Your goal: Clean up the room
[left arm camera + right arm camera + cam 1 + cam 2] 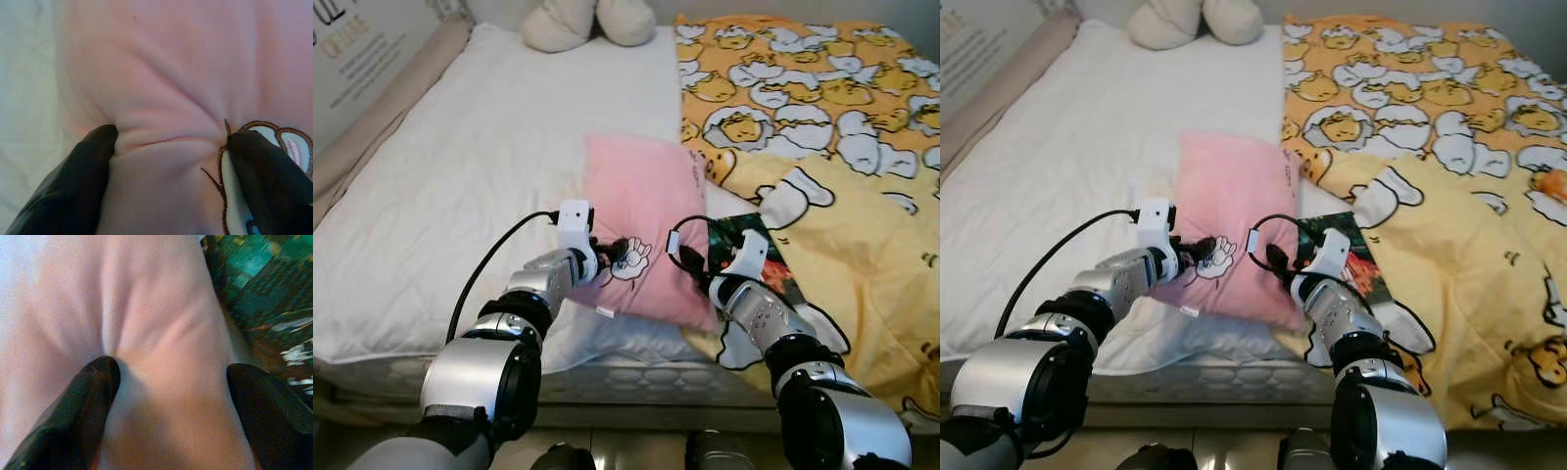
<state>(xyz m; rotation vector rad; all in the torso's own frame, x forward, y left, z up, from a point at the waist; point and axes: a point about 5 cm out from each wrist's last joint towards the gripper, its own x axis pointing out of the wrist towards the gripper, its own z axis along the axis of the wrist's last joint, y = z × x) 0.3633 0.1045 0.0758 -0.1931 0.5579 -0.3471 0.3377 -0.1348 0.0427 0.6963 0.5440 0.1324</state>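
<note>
A pink pillow (641, 220) lies near the bed's (460, 176) front edge, beside a yellow duvet (842, 196). It is pressed by the left gripper (617, 253) and right gripper (690, 262), fingers spread, not clenched. Grasping seems underway; closing, then lifting, is likely called for next.

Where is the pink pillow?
The pink pillow lies on the white bed, just left of the yellow duvet, with the left tool and right tool pressing its near end.
</note>
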